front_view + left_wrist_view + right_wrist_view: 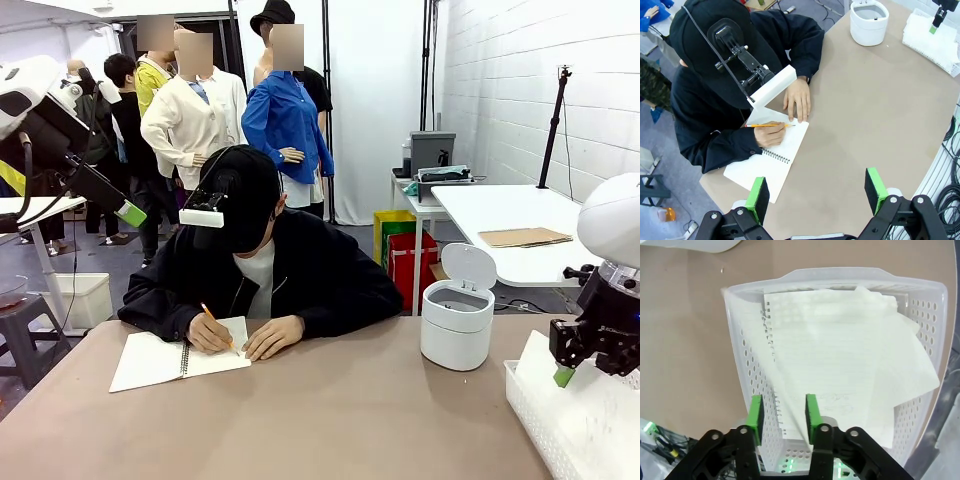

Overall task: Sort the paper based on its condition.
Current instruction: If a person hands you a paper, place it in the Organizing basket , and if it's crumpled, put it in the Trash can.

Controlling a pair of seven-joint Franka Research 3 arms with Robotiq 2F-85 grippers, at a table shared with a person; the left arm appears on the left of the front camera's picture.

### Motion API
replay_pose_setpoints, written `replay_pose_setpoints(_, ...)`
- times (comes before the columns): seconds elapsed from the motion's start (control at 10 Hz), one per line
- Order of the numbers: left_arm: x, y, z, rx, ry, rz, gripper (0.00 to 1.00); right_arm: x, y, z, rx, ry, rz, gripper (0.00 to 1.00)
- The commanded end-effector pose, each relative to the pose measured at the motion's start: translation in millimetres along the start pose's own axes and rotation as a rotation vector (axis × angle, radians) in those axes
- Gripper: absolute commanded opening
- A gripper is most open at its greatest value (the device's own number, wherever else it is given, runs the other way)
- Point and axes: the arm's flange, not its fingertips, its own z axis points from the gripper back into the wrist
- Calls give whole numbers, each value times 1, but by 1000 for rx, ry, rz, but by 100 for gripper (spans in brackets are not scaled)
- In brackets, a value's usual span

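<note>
Nearest the front camera, at the table's near right corner, sits a white perforated basket [560, 420] with the paper [545, 365] lying in it. From the right wrist view the basket [742, 355] holds several loose ruled sheets [840, 365] stacked crookedly, the top one with its spiral-hole edge toward the basket's left wall and a corner of a lower sheet hanging over the right rim.

Going left to right: the left gripper [817, 192] hovers high over the table's near left part, its green pads [758, 195] well apart with nothing between them. Below it an open spiral notebook [767, 160] lies on the brown table [875, 115]; in the front view the notebook [160, 358] is at the far left of the table. A person in black, seated at the far side, leans over it, one hand [208, 333] holding an orange pencil [218, 326] on the page, the other hand [273, 337] resting flat just beside it.

Right of the person stands a small white bin [457, 320] with its lid tipped up. Farther right, the right gripper [783, 415] hangs just above the basket; its pads stand partly apart, and the near edge of the top sheet lies in the gap, but whether the pads touch it I cannot tell
</note>
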Motion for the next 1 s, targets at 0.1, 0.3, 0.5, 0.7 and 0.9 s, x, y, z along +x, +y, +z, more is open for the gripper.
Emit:
replay_pose_setpoints(0.1, 0, -2, 0, 9, 5, 12, 100, 2, -17, 10, -63, 6, -35, 100)
replay_pose_setpoints(0.3, 0, -2, 0, 9, 5, 12, 100, 9, -33, 22, -110, 23, -39, 100)
replay_pose_setpoints(0.5, 0, -2, 0, 9, 5, 12, 100, 15, -40, 39, -140, 75, 40, 100)
replay_pose_setpoints(0.7, 0, -2, 0, 9, 5, 12, 100, 17, -40, 62, -180, 75, 132, 100)
replay_pose_setpoints(0.9, 0, -2, 0, 9, 5, 12, 100, 9, -37, 83, -214, 86, 241, 100)
